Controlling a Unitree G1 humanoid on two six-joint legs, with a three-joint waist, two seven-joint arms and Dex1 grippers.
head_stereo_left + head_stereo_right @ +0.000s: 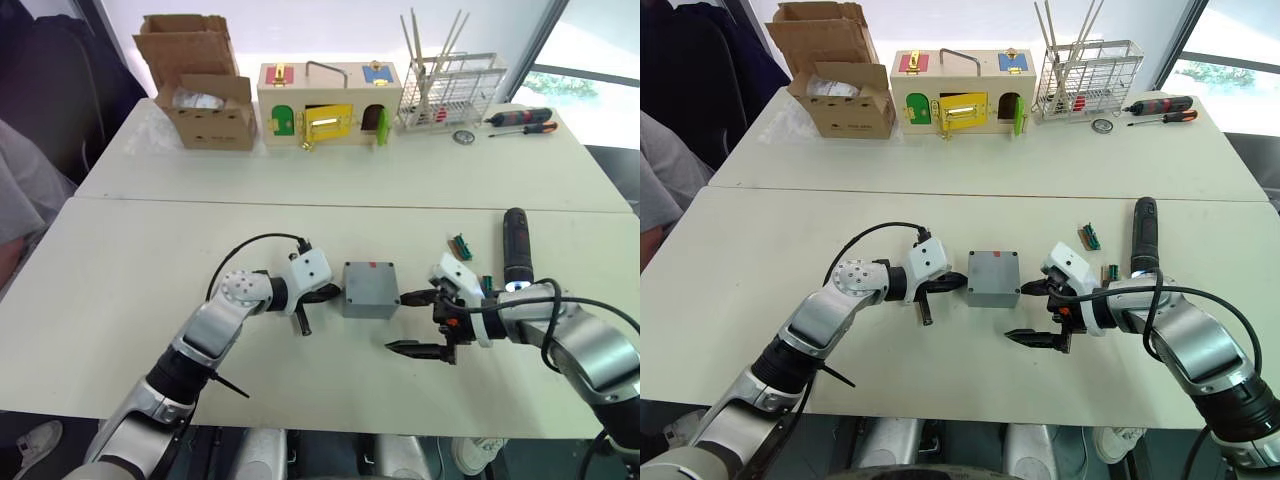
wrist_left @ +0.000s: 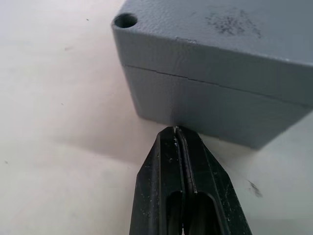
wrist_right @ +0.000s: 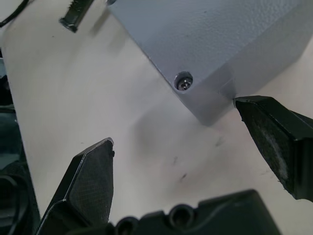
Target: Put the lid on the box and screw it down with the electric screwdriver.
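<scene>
Near the front middle of the pale table, the box is seen standing with the lid already seated on top; a thin seam between the two parts is visible in the left wrist view, and a small red mark shows at the far top edge. One corner hole of the lid appears empty, while a screw head is seen sunk in another corner.

The left gripper is held just beside the box's left wall, its two black fingers pressed together with nothing between them, the tips almost touching the wall. The right gripper is placed near the box's right front corner, its fingers spread wide apart and empty; one tip lies close to the corner, though actual contact cannot be judged.

The electric screwdriver lies flat on the table behind the right arm, well apart from the box. A small green part rests near it. At the far edge, a cardboard box, a wooden latch box, a wire rack and two hand screwdrivers are set out.
</scene>
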